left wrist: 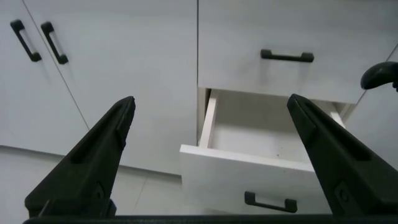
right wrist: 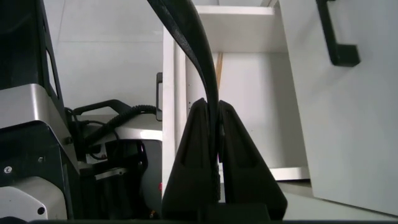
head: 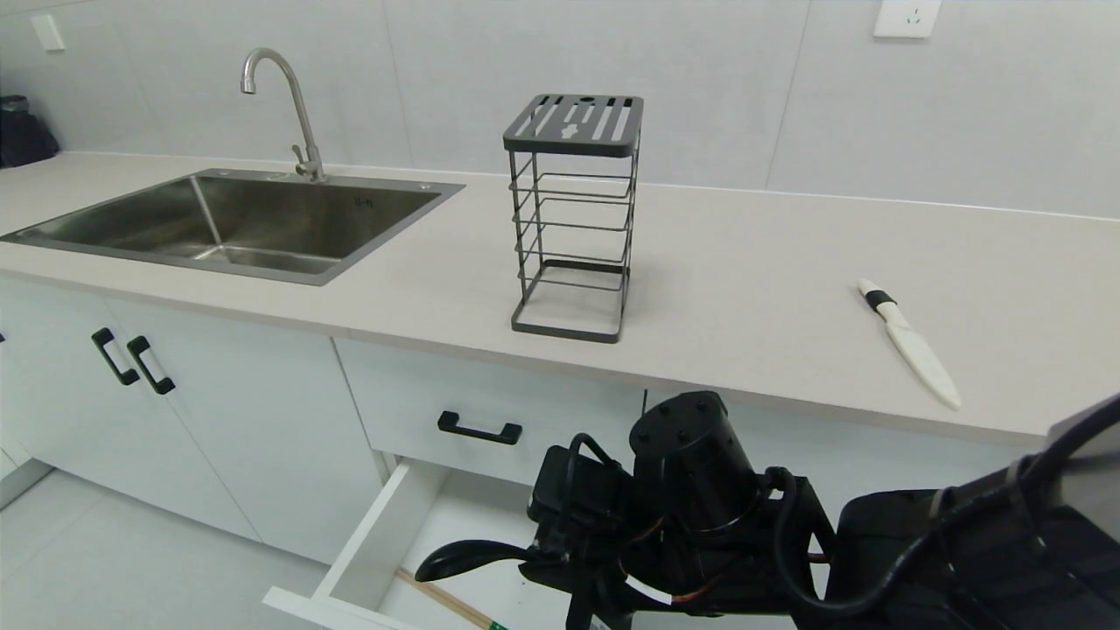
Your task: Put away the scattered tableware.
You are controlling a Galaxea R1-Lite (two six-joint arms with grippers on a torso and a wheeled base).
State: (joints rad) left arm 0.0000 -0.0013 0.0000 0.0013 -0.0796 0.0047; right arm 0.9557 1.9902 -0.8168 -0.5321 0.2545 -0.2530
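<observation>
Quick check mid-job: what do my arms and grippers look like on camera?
Left gripper: two long matte black jaws, wedge-shaped, tapering to narrow tips. Right gripper: the same black tapered jaws. Right arm: black rounded cylindrical wrist housing, looped black cables, thin orange wires.

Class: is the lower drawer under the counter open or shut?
Open: the lower drawer is pulled out, its white inside showing, beneath the shut upper drawer.
</observation>
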